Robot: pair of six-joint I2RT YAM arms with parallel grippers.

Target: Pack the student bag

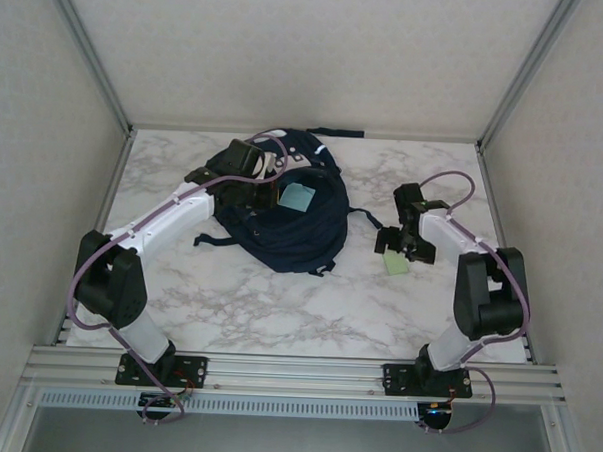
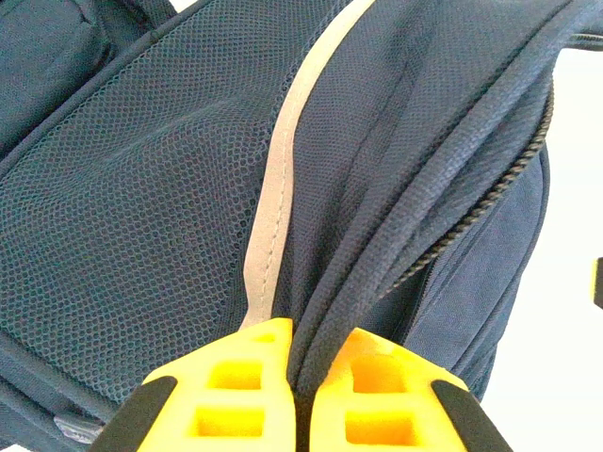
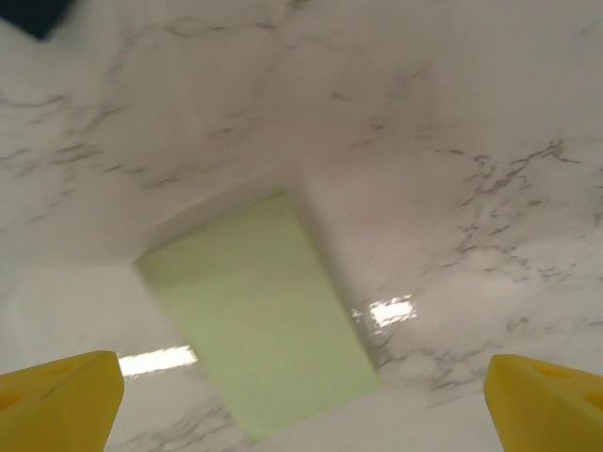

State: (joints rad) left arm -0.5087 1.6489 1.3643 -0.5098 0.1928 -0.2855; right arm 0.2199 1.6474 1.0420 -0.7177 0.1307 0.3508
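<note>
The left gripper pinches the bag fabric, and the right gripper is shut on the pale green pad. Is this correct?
No: in the right wrist view the right gripper is open, jaws apart, over the pale green pad. The left gripper does pinch the student bag fabric.

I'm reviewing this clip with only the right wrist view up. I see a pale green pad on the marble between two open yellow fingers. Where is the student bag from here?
Observer: The student bag lies on the table to the left of the green pad, towards the far edge.
Operator: What is the left arm doing?
Observer: The left fingers are shut on a fold of the bag's navy fabric, beside a pale stripe.
Operator: Is anything packed already?
Observer: A light blue square shows at the bag's top. I cannot tell whether it is inside the bag or lying on it.
</note>
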